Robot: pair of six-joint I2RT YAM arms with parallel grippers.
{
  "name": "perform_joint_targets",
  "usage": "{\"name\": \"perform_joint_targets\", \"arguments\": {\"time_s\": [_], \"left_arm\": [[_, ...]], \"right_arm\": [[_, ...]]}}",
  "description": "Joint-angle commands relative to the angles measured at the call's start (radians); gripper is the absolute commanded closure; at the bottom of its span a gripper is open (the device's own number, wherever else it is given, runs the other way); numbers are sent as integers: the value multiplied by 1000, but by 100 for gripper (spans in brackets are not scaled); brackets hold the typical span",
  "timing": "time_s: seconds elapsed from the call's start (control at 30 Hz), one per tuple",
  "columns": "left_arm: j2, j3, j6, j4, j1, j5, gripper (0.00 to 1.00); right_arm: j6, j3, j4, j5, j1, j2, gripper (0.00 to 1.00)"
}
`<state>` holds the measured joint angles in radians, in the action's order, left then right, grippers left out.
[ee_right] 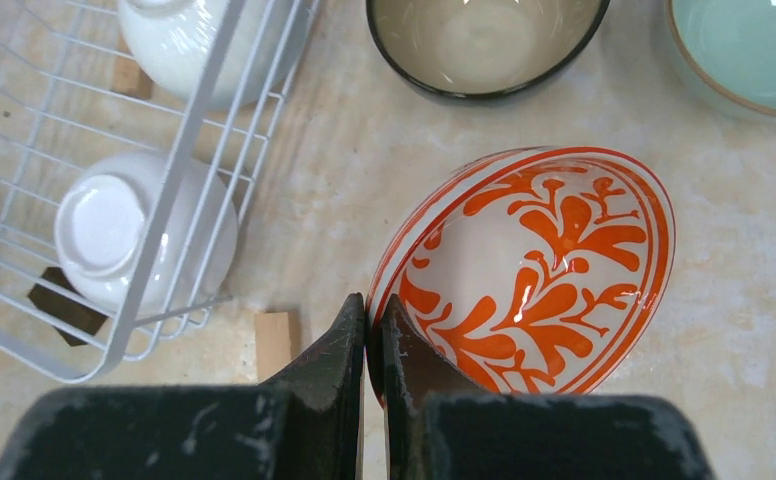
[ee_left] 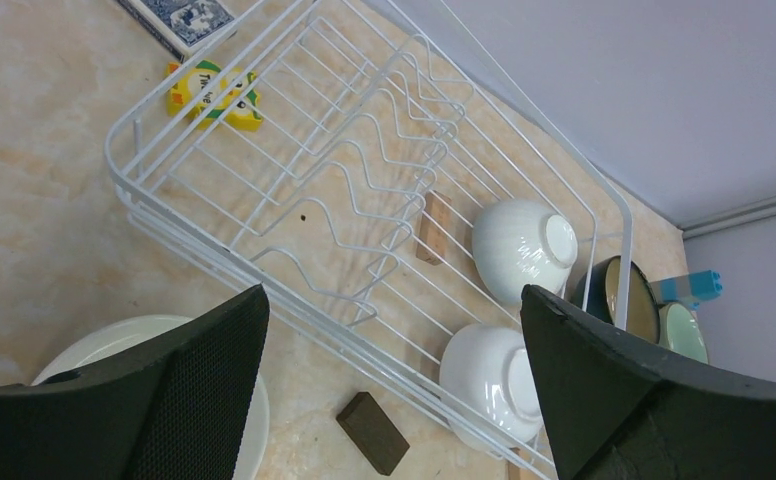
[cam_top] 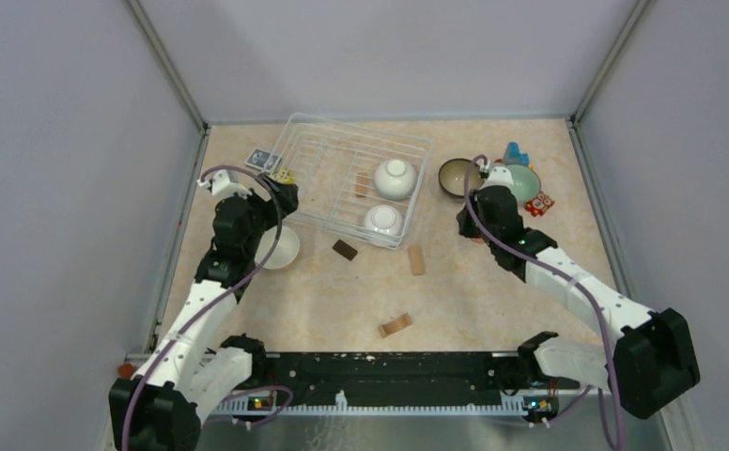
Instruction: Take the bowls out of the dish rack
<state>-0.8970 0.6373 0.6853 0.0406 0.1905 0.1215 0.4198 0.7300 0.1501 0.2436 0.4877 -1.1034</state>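
The large white wire dish rack (cam_top: 328, 169) sits towards the worktop's far edge, left of centre. Two plain white ceramic bowls lie upside down at its right end: the far white bowl (cam_top: 395, 178) and the near white bowl (cam_top: 382, 220). Just off the rack's right side, the right claw (ee_right: 374, 310) pinches the near rim of a tilted white bowl with orange-red pattern (ee_right: 539, 270). It looks set to go beside the dark-rimmed beige bowl (ee_right: 484, 40) and the pale green bowl (ee_right: 749, 50), both already out near the far right corner. Whether its foot touches down I cannot tell. The left claw (ee_left: 392, 300) hangs spread wide above a shallow white bowl (cam_top: 284, 246) lying beside the rack's near left corner, which I judge is being left there. The worktop (cam_top: 473, 301) is beige and marbled, scattered with small wooden blocks (cam_top: 417, 260). Plain pale grey walls (cam_top: 389, 56) enclose it.
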Motion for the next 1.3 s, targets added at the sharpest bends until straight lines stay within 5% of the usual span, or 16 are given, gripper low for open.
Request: {"name": "perform_joint_targets", "arguments": {"time_s": [0.0,0.9,1.03,1.27], "left_arm": [[-13,-10,30,44,1,-14,1],[-45,-4,-20,68,1,-186,1],[-44,-6,-20,68,1,-187,1],[-40,-10,-21,65,1,-179,1]], "right_arm": [[19,119,2,50,-2,-99,100],[59,503,318,168,-3,-470,100],[117,507,381,292,-11,-487,100],[161,459,365,220,-103,-487,100]]}}
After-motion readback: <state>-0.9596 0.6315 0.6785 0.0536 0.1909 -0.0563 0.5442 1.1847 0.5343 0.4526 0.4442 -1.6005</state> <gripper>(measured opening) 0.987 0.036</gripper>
